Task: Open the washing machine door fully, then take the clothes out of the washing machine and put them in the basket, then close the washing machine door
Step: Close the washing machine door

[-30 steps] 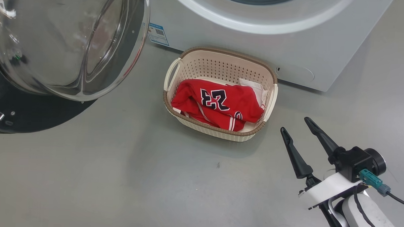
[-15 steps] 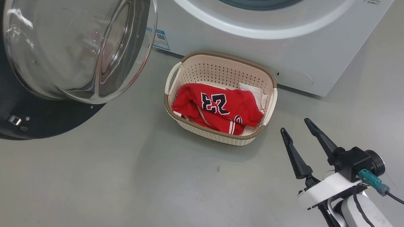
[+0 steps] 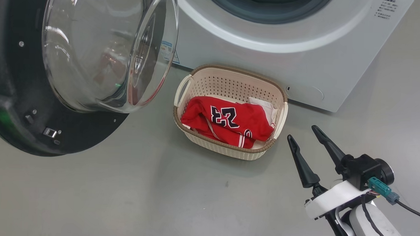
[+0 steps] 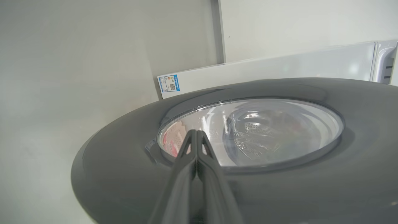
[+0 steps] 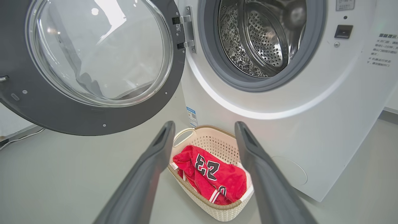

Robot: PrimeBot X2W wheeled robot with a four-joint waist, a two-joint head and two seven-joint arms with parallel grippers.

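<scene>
Since the clothes (image 3: 231,118) lay in the basket (image 3: 232,68) on the floor (image 3: 123,198) just before the washing machine (image 3: 267,64), we judged the washing machine door (image 3: 82,75) the thing to handle. It hung open on its hinge (image 5: 186,32). We expected it to be heavy, rigid and slick, best pushed at the far rim (image 3: 8,90), away from the bulging glass (image 5: 99,49). Our left end effector (image 4: 196,133), fingers pressed together and empty, lay over the door's outer face; whether it touched, we could not tell. Our right end effector (image 3: 302,132) stood wide and empty near the basket. The gasket (image 5: 214,62) hid the lower front of the drum (image 5: 258,40), and the head view cut off the door's top.
</scene>
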